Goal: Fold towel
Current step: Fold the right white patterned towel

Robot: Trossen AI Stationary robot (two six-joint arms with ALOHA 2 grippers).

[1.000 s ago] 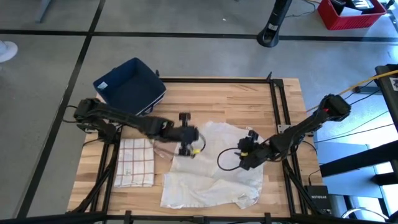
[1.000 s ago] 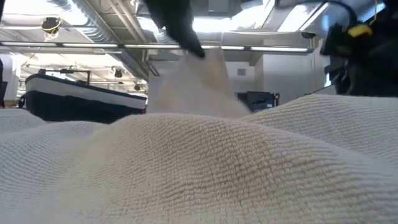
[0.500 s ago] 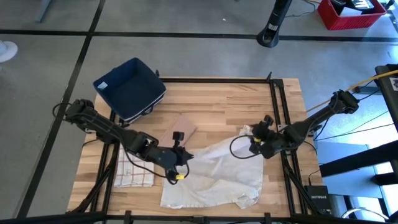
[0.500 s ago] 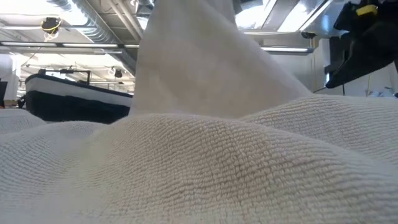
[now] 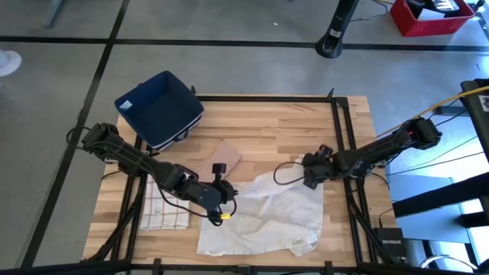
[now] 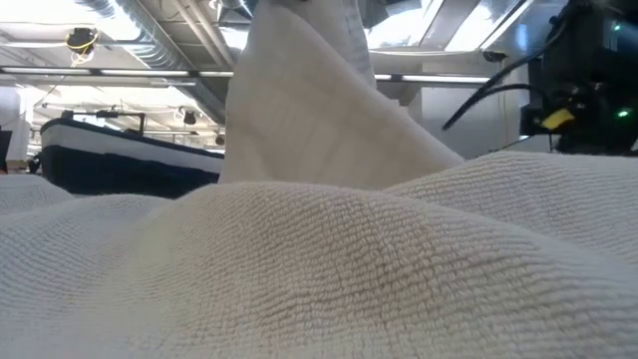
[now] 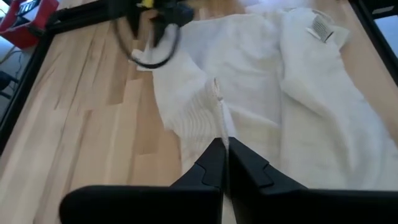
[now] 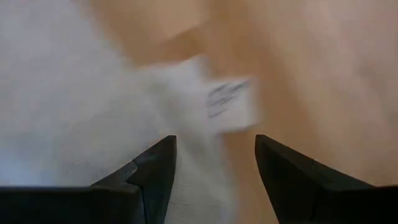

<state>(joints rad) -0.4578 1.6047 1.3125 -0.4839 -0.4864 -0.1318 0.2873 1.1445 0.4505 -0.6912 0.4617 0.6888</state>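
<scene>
A white towel (image 5: 267,218) lies crumpled on the wooden table's near middle. One part of it is lifted into a peak (image 6: 299,110). My left gripper (image 5: 221,195) reaches in from the left and is shut on the towel at its left edge. My right gripper (image 5: 309,173) hovers open over the towel's far right corner. Its fingers (image 8: 154,169) stand on either side of the corner, where a white label (image 8: 231,102) shows. A second label (image 7: 321,27) sits on the towel farther off. My left gripper pinches a raised ridge of the towel's edge (image 7: 217,115) between its two shut fingers, coming slanting down from the table's left. Whether it holds one layer or several does not show. The cloth rises from the table to the fingers, and the rest lies spread on the wood.
A folded checked towel (image 5: 165,205) lies at the near left, under my left arm. A blue bin (image 5: 159,112) stands at the far left corner. A brown flat piece (image 5: 226,156) lies on the wood behind the towel. Bare wood shows across the far half (image 5: 283,126).
My left gripper has gone toward the near edge and slightly left, staying shut on the towel. The towel's far left part has been drawn with it, baring the brown piece. My right gripper has gone back toward the far right, off the towel's middle, and stayed open.
</scene>
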